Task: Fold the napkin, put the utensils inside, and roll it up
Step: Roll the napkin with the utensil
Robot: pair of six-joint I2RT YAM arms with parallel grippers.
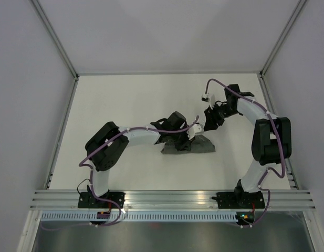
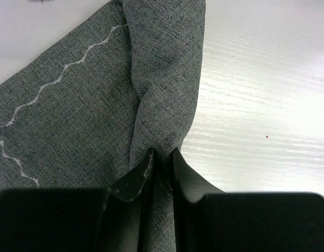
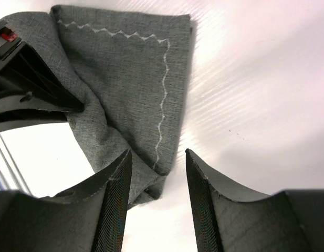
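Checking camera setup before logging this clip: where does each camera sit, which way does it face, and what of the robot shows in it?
Top external: fixed above and behind the bases, looking down at the table; the left arm and right arm show whole, meeting at the napkin.
Left wrist: on the left arm, looking along the left gripper, which pinches a napkin fold.
Right wrist: on the right arm, looking past the open right gripper at the napkin's stitched corner.
Shared: every view shows the napkin.
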